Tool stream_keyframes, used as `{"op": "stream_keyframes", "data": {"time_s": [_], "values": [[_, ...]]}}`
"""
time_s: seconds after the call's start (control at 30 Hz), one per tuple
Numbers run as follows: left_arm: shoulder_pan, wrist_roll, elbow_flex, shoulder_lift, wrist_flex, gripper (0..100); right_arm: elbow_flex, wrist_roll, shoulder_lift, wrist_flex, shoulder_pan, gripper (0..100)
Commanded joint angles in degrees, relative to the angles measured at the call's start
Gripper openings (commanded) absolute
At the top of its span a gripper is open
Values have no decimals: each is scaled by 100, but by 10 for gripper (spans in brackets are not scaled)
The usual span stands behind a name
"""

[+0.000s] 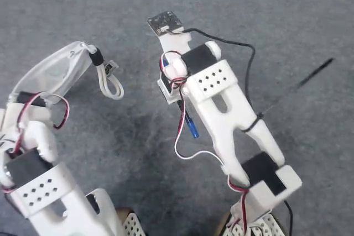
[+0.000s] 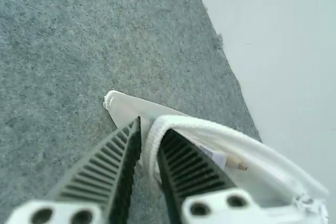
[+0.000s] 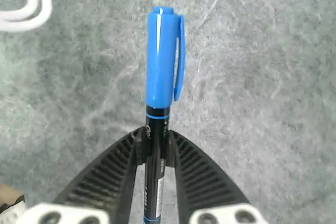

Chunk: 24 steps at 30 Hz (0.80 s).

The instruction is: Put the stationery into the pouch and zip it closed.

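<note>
The pen is clamped by its barrel in your right gripper, blue cap leading, over the grey mat. The pouch sits well apart to the left, with its white rim pinched in your left gripper. Aim the cap at the mouth, hold the rim up, and release only once the pen is inside.

We see soft, even light from above across the grey bench, bright but without harsh edges. A faint, diffuse shadow lies on the felt beside the right arm, whose white plastic nearly washes out. The clear pouch carries pale glare, and a thin highlight runs along the cap of the blue pen.
</note>
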Motion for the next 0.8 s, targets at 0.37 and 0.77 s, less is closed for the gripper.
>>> {"op": "stream_keyframes", "data": {"time_s": [0.37, 0.77], "values": [[448, -18, -119, -281, -237, 11, -185, 0, -1771, 954, -796, 6], [1574, -316, -277, -290, -123, 11, 1292, -791, -4066, 145, -787, 6]]}}
